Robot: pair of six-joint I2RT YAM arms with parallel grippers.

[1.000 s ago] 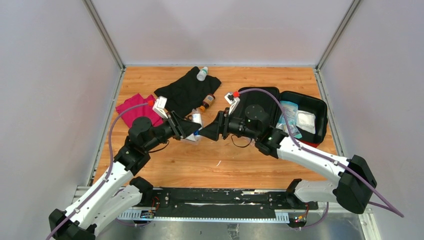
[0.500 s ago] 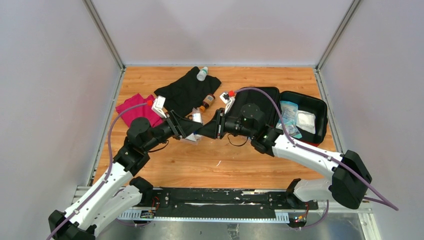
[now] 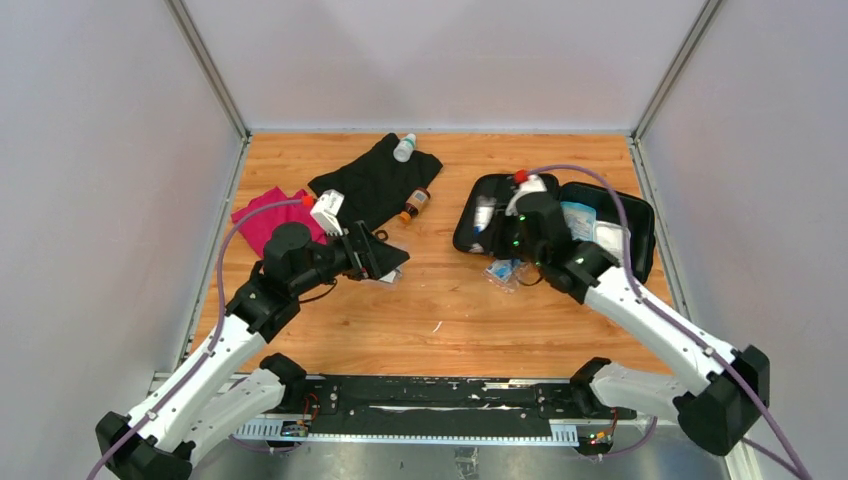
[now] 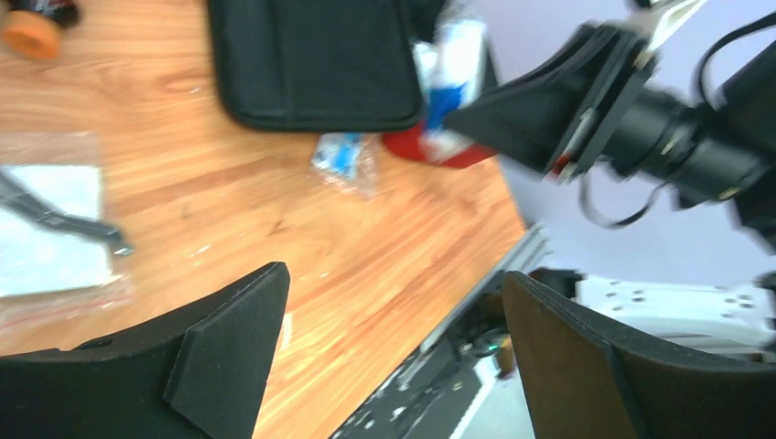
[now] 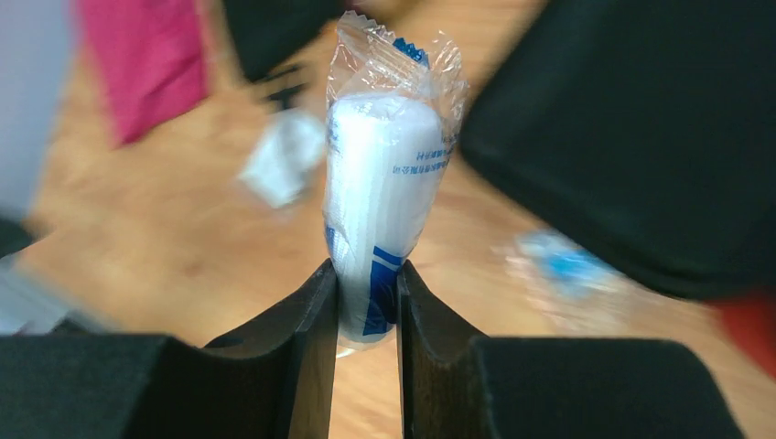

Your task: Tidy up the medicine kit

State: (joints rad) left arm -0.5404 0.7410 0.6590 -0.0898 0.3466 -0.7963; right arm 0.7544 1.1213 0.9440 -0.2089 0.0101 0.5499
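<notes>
The medicine kit (image 3: 628,262) lies open at the right of the table, black lining up, with a red edge showing. My right gripper (image 3: 489,222) hangs over its left half (image 3: 497,190), shut on a white bandage roll (image 5: 384,192) in a clear wrapper with blue print. Seen from the right wrist, the roll stands up between the right gripper's (image 5: 366,274) fingers. My left gripper (image 3: 388,260) is open and holds nothing, high over the wood at centre left. From the left wrist, the left gripper (image 4: 393,276) faces the kit (image 4: 311,64) and the roll (image 4: 455,78).
A small blue packet (image 3: 503,270) lies by the kit's near-left corner. A clear bag (image 4: 50,219) with white gauze sits beside my left gripper. A black cloth (image 3: 375,180), a magenta cloth (image 3: 262,218), a white bottle (image 3: 404,148) and an orange-capped bottle (image 3: 413,203) lie at the back left.
The two grippers met at mid-table over the roll. My right gripper shut on it and carried it right, over the kit. My left gripper let go and opened wide.
</notes>
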